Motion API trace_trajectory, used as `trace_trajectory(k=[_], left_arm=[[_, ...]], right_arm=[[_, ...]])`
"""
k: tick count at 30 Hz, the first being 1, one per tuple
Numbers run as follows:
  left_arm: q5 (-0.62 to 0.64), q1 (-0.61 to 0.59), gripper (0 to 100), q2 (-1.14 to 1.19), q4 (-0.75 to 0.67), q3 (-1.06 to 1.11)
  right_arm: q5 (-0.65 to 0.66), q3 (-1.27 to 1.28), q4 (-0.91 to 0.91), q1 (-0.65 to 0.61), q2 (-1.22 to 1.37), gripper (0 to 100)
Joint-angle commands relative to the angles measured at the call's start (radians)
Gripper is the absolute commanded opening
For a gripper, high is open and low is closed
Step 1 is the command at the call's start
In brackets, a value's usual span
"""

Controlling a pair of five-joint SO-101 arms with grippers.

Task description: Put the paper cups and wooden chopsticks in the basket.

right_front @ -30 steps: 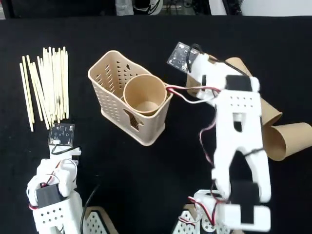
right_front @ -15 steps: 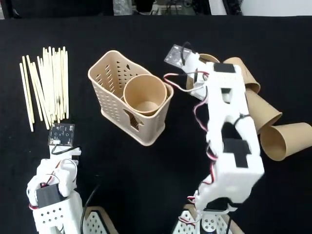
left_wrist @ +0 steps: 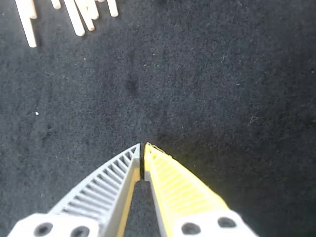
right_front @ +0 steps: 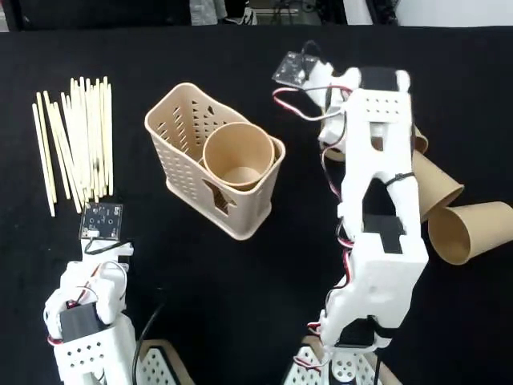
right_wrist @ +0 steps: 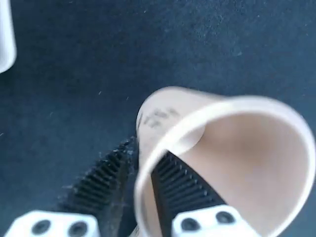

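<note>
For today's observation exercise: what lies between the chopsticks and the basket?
In the high view, only bare black table separates the chopsticks from the basket.

A tan slotted basket (right_front: 180,120) stands upright, one brown paper cup (right_front: 238,156) upright inside. Pale chopsticks (right_front: 76,136) lie loose on the left; other cups (right_front: 467,231) lie on their sides on the right.

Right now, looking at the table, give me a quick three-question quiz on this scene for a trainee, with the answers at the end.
1. True or false: the basket holds a cup.
2. The right gripper is closed on: A) the basket's rim, B) the wall of a second cup, C) nothing?
3. Is the left gripper open or shut?
Key: 1 true; 2 B; 3 shut.
</note>
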Motion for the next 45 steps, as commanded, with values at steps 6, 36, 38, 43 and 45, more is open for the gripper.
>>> trace_trajectory(k=[6, 36, 38, 43, 45], left_arm=[[-0.006, 0.004, 3, -0.002, 0.005, 0.018], [-0.006, 0.004, 3, -0.002, 0.005, 0.018], [-0.006, 0.004, 3, -0.002, 0.005, 0.018], [-0.006, 0.004, 3, -0.002, 0.005, 0.018], [-0.006, 0.004, 3, -0.002, 0.005, 0.018]], right_arm=[[-0.166, -0.423, 0.227, -0.011, -0.088, 1.1], [-0.295, 0.234, 0.224, -0.74, -0.803, 1.1], [-0.311, 0.22, 0.224, -0.733, -0.756, 1.1], [-0.344, 0.131, 0.226, -0.683, -0.711, 1.1], [-0.345, 0.114, 0.227, -0.654, -0.711, 1.1]])
